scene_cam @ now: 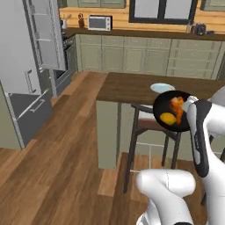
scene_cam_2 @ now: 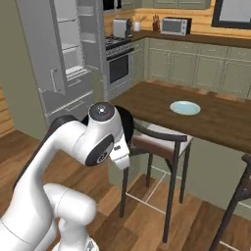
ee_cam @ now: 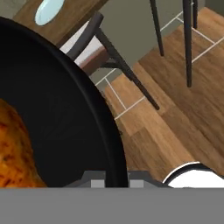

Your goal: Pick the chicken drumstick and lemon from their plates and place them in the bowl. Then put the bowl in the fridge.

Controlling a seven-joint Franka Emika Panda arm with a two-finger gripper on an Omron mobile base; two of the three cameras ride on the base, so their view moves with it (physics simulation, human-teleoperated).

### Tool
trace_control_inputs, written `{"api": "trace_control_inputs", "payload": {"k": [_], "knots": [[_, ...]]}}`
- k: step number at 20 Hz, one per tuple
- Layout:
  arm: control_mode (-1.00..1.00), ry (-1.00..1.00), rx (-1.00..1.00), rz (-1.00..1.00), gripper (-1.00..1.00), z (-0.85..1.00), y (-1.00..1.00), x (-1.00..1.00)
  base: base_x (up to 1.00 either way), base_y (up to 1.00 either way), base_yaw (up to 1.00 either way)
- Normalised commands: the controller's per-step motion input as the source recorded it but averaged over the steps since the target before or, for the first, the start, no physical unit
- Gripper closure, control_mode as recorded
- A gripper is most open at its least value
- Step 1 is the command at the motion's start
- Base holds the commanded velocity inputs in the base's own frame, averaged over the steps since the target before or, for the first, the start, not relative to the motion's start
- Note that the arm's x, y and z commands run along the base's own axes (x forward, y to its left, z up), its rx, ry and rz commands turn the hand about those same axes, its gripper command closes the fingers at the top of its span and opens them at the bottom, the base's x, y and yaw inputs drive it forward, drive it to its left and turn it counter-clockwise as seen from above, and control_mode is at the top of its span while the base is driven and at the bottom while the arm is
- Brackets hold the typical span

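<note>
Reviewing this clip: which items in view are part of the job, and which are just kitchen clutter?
Job: black bowl held off the counter by the gripper, carrying the chicken drumstick and lemon; emptied plate; fridge, door open.

Bystanders: toaster oven, stool, cabinets, stove.

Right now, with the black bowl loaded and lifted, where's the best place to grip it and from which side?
By the rim, pinched edge-on from outside, as the claw has it now. The bowl is shallow and wide, so only its thin wall fits between the fingers. The drumstick and lemon fill the middle, so a rim grip likely stays clear of them, though the bowl hangs tilted.
</note>
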Motion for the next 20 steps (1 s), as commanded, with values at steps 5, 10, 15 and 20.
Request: {"api": "trace_control_inputs", "payload": {"k": [5,10,15,20], "knots": [[1.0,0.0,0.0,0.0,1.0,0.0,0.0,0.0,0.9,1.0,-0.02],[1.0,0.0,0.0,0.0,1.0,0.0,0.0,0.0,0.82,1.0,0.0],[1.0,0.0,0.0,0.0,1.0,0.0,0.0,0.0,0.99,1.0,-0.12],[1.0,0.0,0.0,0.0,1.0,0.0,0.0,0.0,1.0,1.0,-0.37]]}}
